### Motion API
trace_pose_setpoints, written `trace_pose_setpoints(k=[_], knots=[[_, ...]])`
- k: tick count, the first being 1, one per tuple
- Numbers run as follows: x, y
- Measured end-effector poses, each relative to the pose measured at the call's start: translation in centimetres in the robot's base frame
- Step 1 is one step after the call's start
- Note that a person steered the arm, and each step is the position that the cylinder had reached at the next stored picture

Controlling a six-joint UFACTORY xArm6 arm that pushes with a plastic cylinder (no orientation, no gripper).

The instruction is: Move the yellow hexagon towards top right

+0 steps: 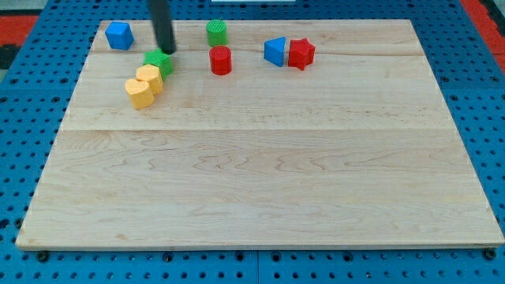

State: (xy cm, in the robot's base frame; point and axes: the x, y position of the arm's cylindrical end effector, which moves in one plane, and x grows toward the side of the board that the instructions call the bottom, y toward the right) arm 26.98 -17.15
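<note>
This looks like a robotics lab bench rather than any home or shop. A pale wooden board [260, 166], made of joined planks, lies flat on a blue perforated base [481, 118] whose regular grid of holes suits mounting test equipment. A strip of red surface [483, 11] shows at the view's top right corner. Small plastic blocks in plain colours, such as a blue block [119, 35] and a red star [301, 53], sit on the board like experiment props.
</note>
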Motion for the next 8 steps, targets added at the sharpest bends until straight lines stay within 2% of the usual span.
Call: trace_pose_setpoints(k=[1, 2, 3, 4, 6, 7, 8], knots=[[0.5, -3.6], [4.3, -2.7], [4.9, -2.6], [6.9, -1.9], [10.5, 7.1], [10.9, 7.0], [13.6, 5.5]])
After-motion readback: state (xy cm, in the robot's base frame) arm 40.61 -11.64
